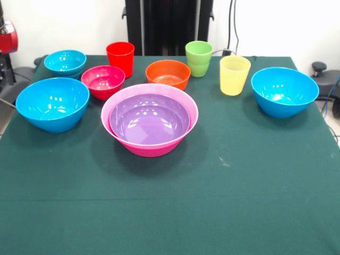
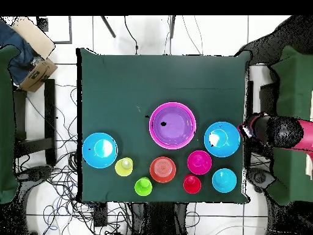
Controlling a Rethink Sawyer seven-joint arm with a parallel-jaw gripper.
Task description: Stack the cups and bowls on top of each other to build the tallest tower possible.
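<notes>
A bare stretch of dark green cloth (image 1: 170,207) fills the foreground of the table. Just beyond it stands the tower (image 1: 149,119), so far only two pieces: the wide, shallow purple bowl (image 1: 149,118) nested inside the larger pink bowl (image 1: 187,109), whose broad rim makes it a sensible base.

To either side of it sit two medium blue bowls, one at the picture's left (image 1: 52,103) and one at its right (image 1: 285,91), each well apart from the pile and upright, open side up, as if set out for pickup.

Behind the tower runs a loose row of smaller pieces: a magenta bowl (image 1: 103,81), an orange bowl (image 1: 168,74) and a translucent yellow cup (image 1: 234,75). Farther back stand a cyan bowl (image 1: 65,62), a red cup (image 1: 120,58) and a green cup (image 1: 199,58), all tapered or rounded, glossy plastic that catches the ceiling light.

None of the loose pieces touches another. The red and black arm (image 2: 278,131) shows in both views, drawn off to the table's side beside a blue bowl; whether its gripper is open or closed cannot be told, and nothing appears to be held. The stacking looks barely begun.
</notes>
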